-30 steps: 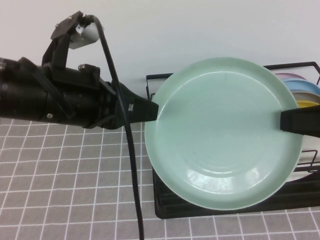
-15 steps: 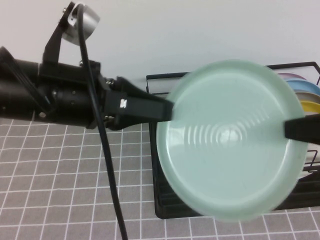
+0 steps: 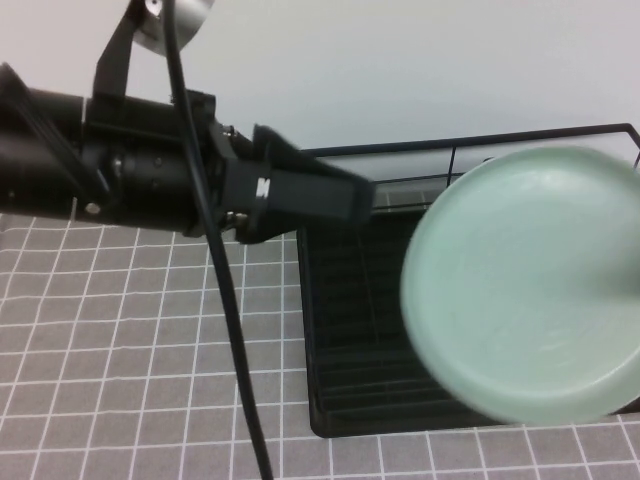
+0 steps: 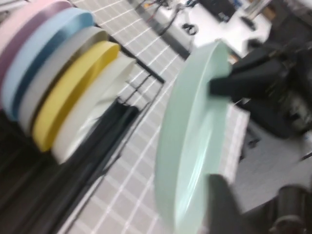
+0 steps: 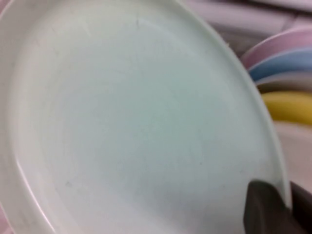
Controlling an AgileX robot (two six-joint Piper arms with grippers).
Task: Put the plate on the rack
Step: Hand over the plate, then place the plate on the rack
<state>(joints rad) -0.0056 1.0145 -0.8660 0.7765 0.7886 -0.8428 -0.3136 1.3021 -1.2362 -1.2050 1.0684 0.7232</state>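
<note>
my right gripper, at the high view's right edge, holds the plate by its rim, fingers clamped on it, above the right half of the rack on the gridded bench. my left gripper hovers clear of the plate over the rack's left rear corner; its fingers are half open. beside the plate, pink, blue, white, yellow and cream plates stand racked.
</note>
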